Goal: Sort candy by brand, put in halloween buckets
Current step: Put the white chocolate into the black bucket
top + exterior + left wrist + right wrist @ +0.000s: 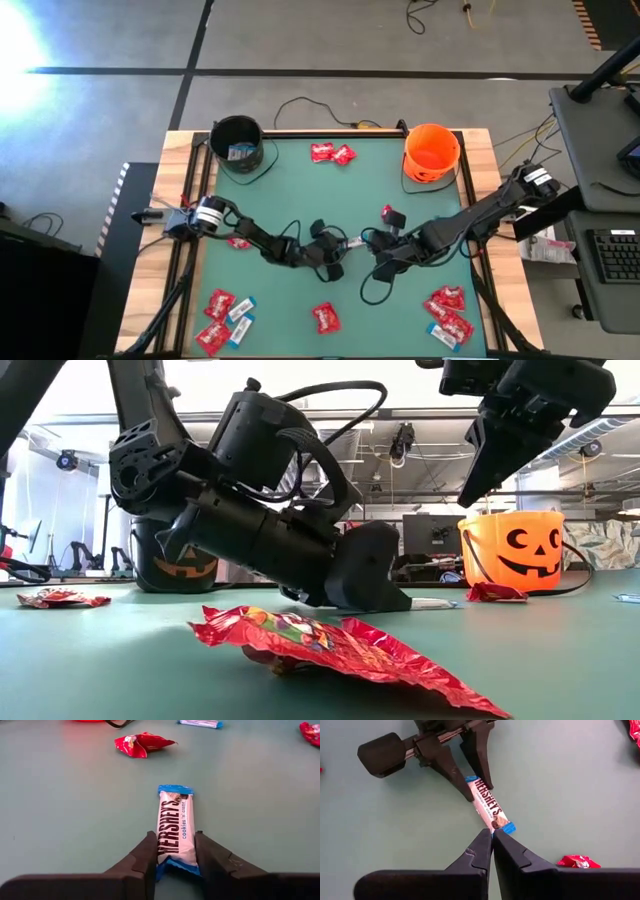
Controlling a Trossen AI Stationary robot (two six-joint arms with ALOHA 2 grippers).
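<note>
Green desk (pixel 300 200) surface carries everything you are sorting. Your left pincer (pixel 176 854) sits low at mid-desk, its two dark fingers (pixel 145 857) pressed against both long sides of a white-and-blue bar (pixel 176 832) that lies flat on the desk; the bar's far end sticks out beyond the fingertips. From the right wrist view you can see the same bar (pixel 489 806) clamped at one end by the left pincer (pixel 476 785), while your right pincer (pixel 492 840) hovers well above the bar's other end with its fingers drawn together and nothing between them; the tips do not touch the wrapper. In the high view the two pincers meet near the desk's centre, left (pixel 335 245) and right (pixel 375 250) close together. Black bucket (pixel 237 143) stands at the far left corner with something pale and blue inside; orange bucket (pixel 431 152) stands at the far right corner. Two red packets (pixel 332 153) lie between the buckets at the far edge. More candy lies near the front: a mixed cluster at front left (pixel 222 318), one red packet (pixel 326 318) front centre, a mixed cluster at front right (pixel 447 312). In the low view a crumpled red packet (pixel 330 645) fills the foreground.
</note>
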